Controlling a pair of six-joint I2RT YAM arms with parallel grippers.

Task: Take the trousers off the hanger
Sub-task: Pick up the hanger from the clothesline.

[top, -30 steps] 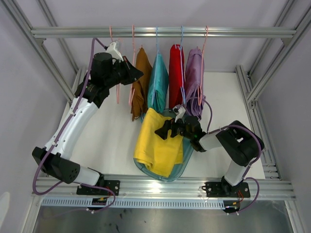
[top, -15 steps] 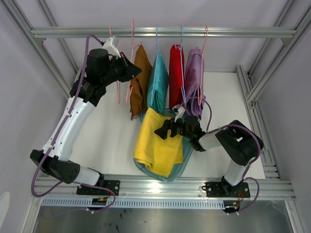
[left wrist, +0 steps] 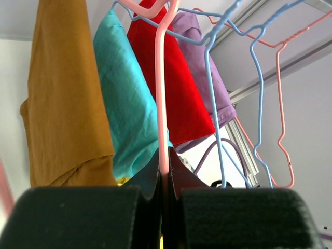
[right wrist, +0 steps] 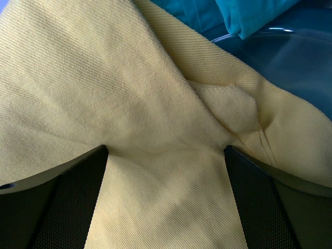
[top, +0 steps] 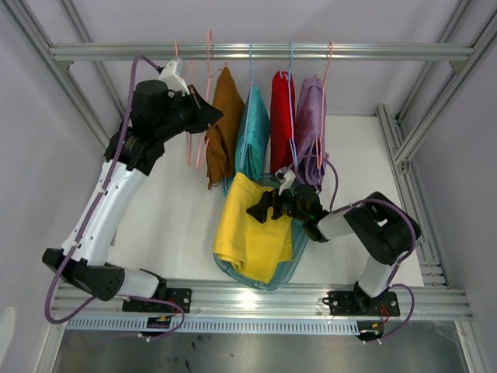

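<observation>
White-walled cell, rail [top: 264,51] on top: upper left, left gripper [top: 210,116] clamped on pink hanger [top: 208,74] has lifted it higher, brown trousers [top: 224,124] rising too, probably unhooking. Centre, right gripper [top: 260,210] spread open over yellow trousers [top: 250,233] already in basket [top: 297,260].

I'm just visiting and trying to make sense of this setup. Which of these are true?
1. The yellow trousers lie in the blue tray. True.
2. The left gripper is shut on a pink hanger. True.
3. The red trousers lie on the table. False: they hang from the rail, between the teal trousers and the lilac trousers.
4. The right gripper clamps the teal trousers. False: it is open, over the yellow trousers.
</observation>
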